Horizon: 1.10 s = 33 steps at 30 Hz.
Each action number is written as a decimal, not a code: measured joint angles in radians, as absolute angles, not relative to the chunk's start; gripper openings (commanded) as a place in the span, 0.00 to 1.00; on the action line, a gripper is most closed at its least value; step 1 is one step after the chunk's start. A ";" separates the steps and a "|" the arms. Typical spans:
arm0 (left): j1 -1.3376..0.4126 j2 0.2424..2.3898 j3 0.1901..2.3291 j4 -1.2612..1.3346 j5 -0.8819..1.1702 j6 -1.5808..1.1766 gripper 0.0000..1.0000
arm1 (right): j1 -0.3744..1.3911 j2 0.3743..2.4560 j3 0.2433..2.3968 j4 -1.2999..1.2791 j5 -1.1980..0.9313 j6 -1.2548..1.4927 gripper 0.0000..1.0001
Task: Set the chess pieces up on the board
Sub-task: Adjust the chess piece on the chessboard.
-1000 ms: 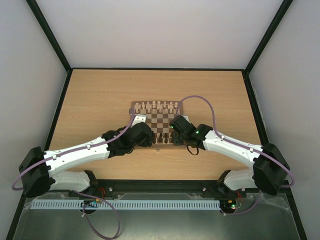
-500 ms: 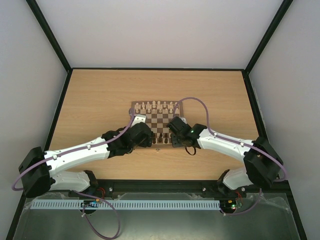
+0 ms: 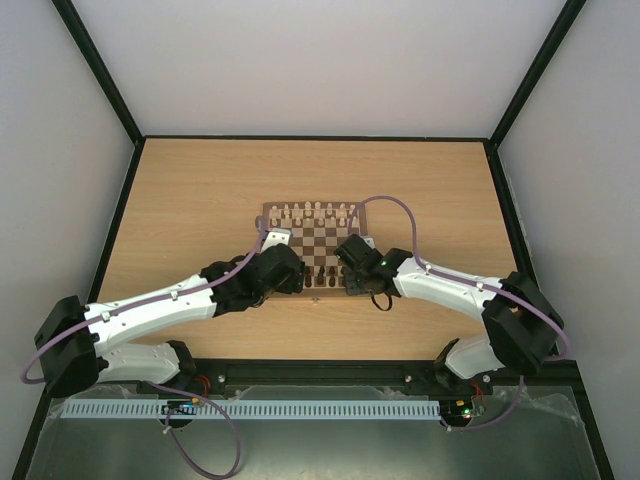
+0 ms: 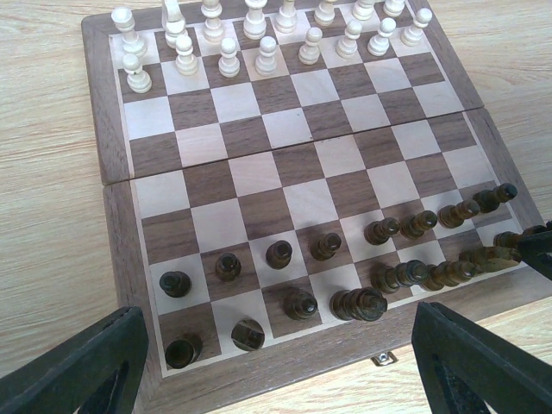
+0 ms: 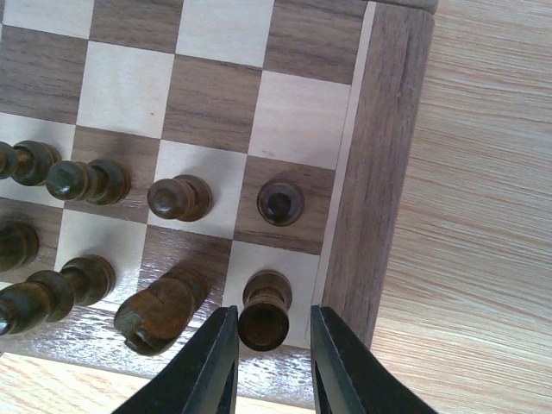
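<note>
on the wooden tabletop (image 3: 200, 190) the board (image 3: 318, 243) lies near the middle. from above, both arms reach in to its near edge, the left gripper (image 3: 290, 272) at the near left and the right gripper (image 3: 352, 268) at the near right. their black heads cover much of the near rows in that view.

the left wrist view opens up almost the whole board (image 4: 285, 164). cream pieces (image 4: 259, 39) stand in the two far rows and the dark chess pieces (image 4: 328, 246) in the two near rows, crowded closer together toward the right. the left gripper (image 4: 276, 319) hangs wide apart over the near edge, holding nothing.

the right wrist view shows only the near right corner of the board (image 5: 379, 155). there the right gripper (image 5: 272, 315) is narrow, its fingers (image 5: 216, 362) standing either side of the corner piece (image 5: 263, 317). that piece stands upright on the cream corner square. i cannot tell whether the fingers press it.
</note>
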<state>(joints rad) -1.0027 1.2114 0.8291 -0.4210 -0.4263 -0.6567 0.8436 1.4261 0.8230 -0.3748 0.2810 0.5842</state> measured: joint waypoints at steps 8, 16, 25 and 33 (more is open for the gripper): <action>-1.003 1.212 0.829 -0.421 -0.426 -0.657 0.87 | 0.841 1.426 0.820 -0.372 0.289 0.584 0.23; -1.003 1.212 0.829 -0.421 -0.426 -0.657 0.87 | 0.841 1.426 0.820 -0.368 0.294 0.583 0.24; -1.003 1.212 0.829 -0.422 -0.427 -0.658 0.88 | 0.841 1.362 0.815 -0.363 0.292 0.566 0.30; -0.994 1.202 0.829 -0.435 -0.431 -0.664 0.94 | 0.839 1.261 0.815 -0.364 0.287 0.561 0.48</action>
<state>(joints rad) -0.9936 1.2022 0.8291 -0.4347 -0.4313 -0.6640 0.8394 1.2610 0.8146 -0.3645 0.2871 0.5610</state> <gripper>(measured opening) 0.904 0.393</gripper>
